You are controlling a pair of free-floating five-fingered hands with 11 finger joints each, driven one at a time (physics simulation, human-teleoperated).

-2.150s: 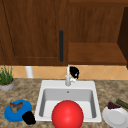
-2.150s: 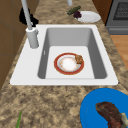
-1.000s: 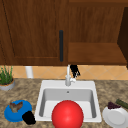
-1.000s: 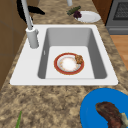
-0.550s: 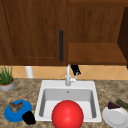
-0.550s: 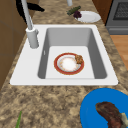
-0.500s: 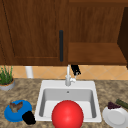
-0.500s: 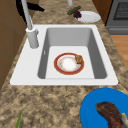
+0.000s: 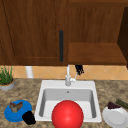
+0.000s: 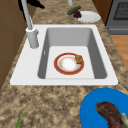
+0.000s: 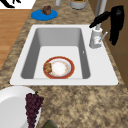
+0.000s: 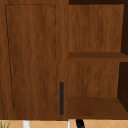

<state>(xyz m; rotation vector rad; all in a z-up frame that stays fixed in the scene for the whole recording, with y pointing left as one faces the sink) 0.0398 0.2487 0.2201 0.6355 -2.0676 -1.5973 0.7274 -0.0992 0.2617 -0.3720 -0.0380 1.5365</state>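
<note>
Risk mostly at the faucet (image 9: 68,78), at the back rim of the sink (image 9: 87,84). Right robot hand (image 9: 79,69) hovers just beside the lever, tucked close under the cabinet shelf (image 9: 96,53). From the right (image 11: 116,22), hangs with fingers loose and fairly straight, thumb stretched toward the faucet's neck, clasping nothing. With so slight a contact, could easily skid off the thin lever instead of moving it, or knock it too far. Could also strike the shelf above on any upward move. Below, in the basin, a red-rimmed plate (image 10: 68,63) with a bit of food (image 10: 79,59), likely to get splashed by a hard stream. Left robot hand (image 9: 28,117) idles at the counter's front edge, just beside the blue plate (image 9: 10,115).
</note>
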